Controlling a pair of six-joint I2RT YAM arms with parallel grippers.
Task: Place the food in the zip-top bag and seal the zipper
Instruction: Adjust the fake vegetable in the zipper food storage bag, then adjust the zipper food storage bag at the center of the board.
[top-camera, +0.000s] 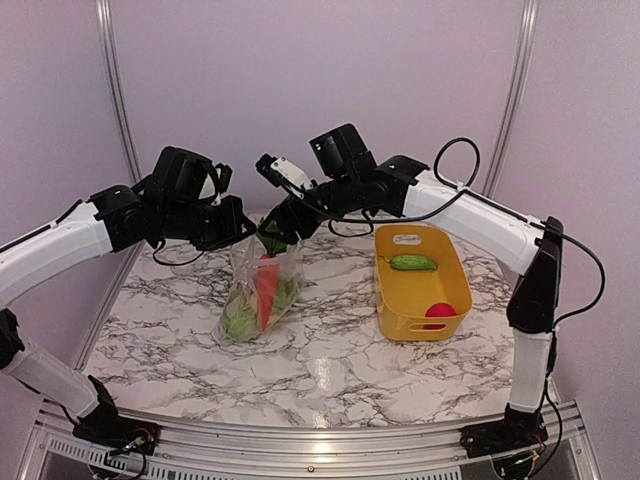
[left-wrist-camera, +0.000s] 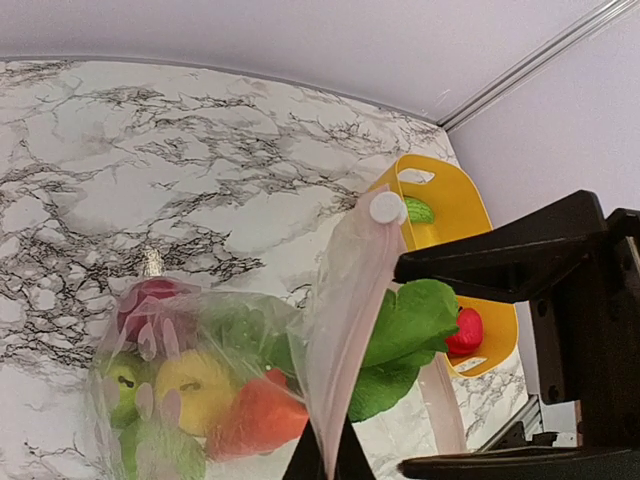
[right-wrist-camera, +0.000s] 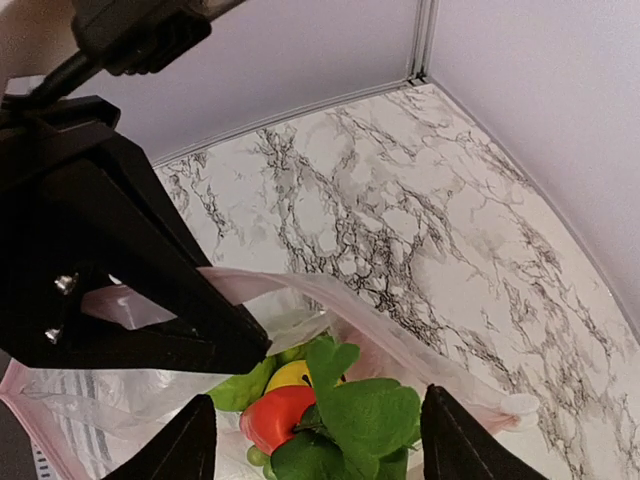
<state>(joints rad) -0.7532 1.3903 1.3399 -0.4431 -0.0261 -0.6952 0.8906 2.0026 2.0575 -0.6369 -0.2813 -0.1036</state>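
The clear zip-top bag (top-camera: 262, 290) hangs upright with its bottom on the marble table. My left gripper (top-camera: 238, 232) is shut on the bag's pinkish zipper strip (left-wrist-camera: 345, 330), pinching it between its fingertips (left-wrist-camera: 325, 462). The white slider (left-wrist-camera: 385, 207) sits at the strip's far end. Inside the bag are a yellow lemon (left-wrist-camera: 195, 385), a dark red apple (left-wrist-camera: 150, 300), green pieces and an orange-red toy (right-wrist-camera: 275, 415). The toy's green leaves (right-wrist-camera: 370, 420) stick up through the open mouth. My right gripper (right-wrist-camera: 320, 445) is open just above the mouth, its fingers either side of the leaves (top-camera: 270, 240).
A yellow plastic basket (top-camera: 455, 270) stands right of the bag. It holds a cucumber (top-camera: 413, 262) and a red fruit (top-camera: 438, 312). Both arms meet close together above the bag. Walls and a metal frame close in the back and sides.
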